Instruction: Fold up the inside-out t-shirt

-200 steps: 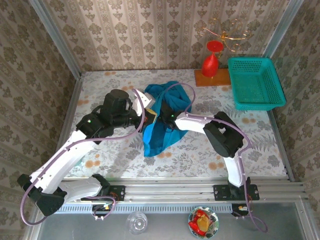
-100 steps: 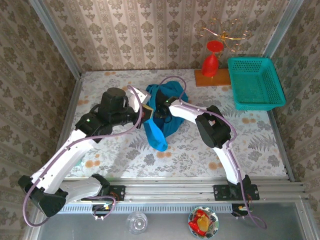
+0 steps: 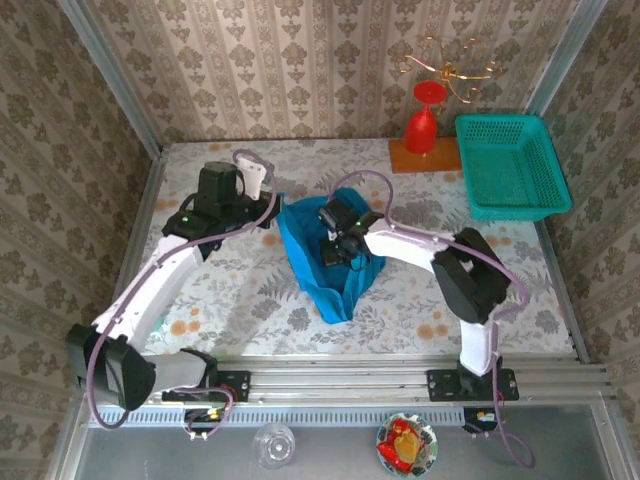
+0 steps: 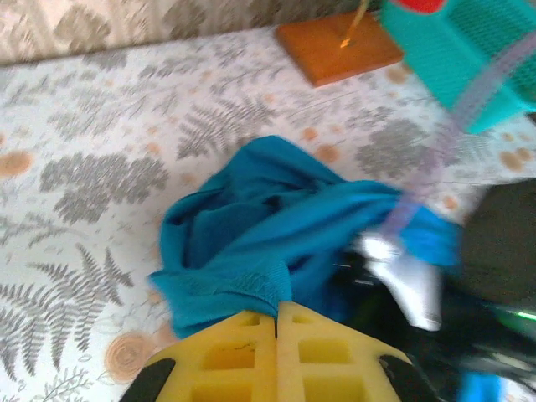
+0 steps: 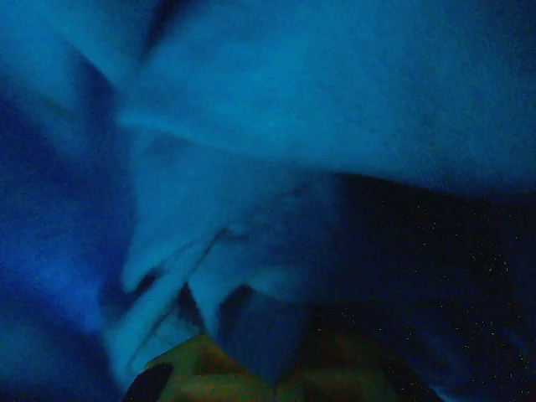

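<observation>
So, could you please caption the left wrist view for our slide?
Left gripper shut on the hem of the crumpled blue t-shirt, teal basket behind.

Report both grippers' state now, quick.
Left gripper: closed, pinching the hem of the blue t-shirt.
Right gripper: closed, buried in the blue t-shirt, a fold apparently caught between its fingers.

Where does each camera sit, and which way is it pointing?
Top external: above and behind the arm bases, looking down on the table; both arms show, left gripper and right gripper on the t-shirt.
Left wrist: raised over the table, facing the far-right corner; its closed yellow fingers at the bottom, right arm at right.
Right wrist: buried in blue fabric, its fingers dim at the bottom.
Shared: top external and left wrist both show the t-shirt and basket.
</observation>
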